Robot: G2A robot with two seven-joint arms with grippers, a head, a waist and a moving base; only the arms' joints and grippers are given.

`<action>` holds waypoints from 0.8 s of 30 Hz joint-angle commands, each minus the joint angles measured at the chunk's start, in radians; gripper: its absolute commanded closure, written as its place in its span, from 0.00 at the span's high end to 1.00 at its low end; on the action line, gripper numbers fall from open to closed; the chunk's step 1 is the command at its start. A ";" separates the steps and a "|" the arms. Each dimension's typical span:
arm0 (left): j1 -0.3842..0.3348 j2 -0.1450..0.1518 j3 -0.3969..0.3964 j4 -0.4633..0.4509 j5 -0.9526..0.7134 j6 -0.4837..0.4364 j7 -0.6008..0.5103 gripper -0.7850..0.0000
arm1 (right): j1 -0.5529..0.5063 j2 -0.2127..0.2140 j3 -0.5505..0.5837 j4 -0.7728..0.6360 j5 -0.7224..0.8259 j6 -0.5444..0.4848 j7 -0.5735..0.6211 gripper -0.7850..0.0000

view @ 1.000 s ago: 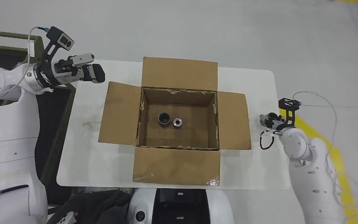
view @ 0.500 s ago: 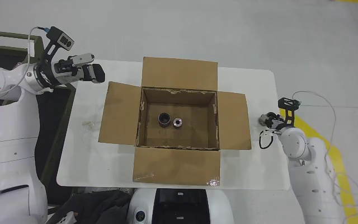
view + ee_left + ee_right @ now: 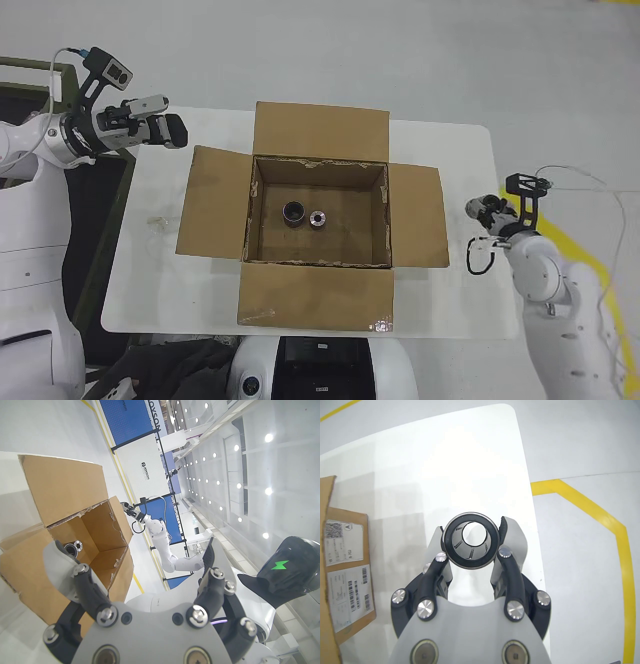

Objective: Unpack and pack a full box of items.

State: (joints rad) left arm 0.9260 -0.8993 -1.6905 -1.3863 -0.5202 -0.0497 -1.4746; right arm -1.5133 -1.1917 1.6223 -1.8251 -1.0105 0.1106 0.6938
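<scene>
The box (image 3: 213,203) sits open in the middle of the table (image 3: 440,300), all four flaps folded flat outward. From above, each flap but the far one has bare tabletop beyond it. The far flap reaches over the table's edge. On the box floor lie a dark sleeve (image 3: 294,212) and a silver-faced sleeve (image 3: 318,218), just beside each other, with free floor all round them. My left gripper (image 3: 178,131) hangs over the far left corner of the table, apart from the left flap. My right gripper (image 3: 478,208) is at the table's right edge, just beyond the right flap.

From my left wrist, the box (image 3: 65,482) is brown corrugated card with torn, ragged rims at the corners. One flap stands up past the opening. The dark sleeve (image 3: 73,547) lies on the bottom inside. My left gripper (image 3: 132,552) has its jaws spread wide with nothing between them.

From my right wrist, my right gripper (image 3: 471,530) is clamped on a metal sleeve (image 3: 471,540), a hollow cylinder with a black end ring, seen end-on. The box flap (image 3: 345,562), carrying printed labels (image 3: 342,540), lies off to one side. Below is white table (image 3: 445,462), with its rounded edge and a yellow line (image 3: 595,507) on the floor beyond.
</scene>
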 commanded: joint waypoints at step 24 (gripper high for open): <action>0.000 0.000 0.000 0.000 0.000 0.000 0.000 1.00 | -0.052 0.000 -0.079 -0.355 -0.124 -0.009 0.008 0.00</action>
State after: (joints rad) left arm 0.9260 -0.8993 -1.6905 -1.3863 -0.5202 -0.0497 -1.4746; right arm -1.5695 -1.1922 1.5479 -2.1745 -1.1328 0.1068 0.6969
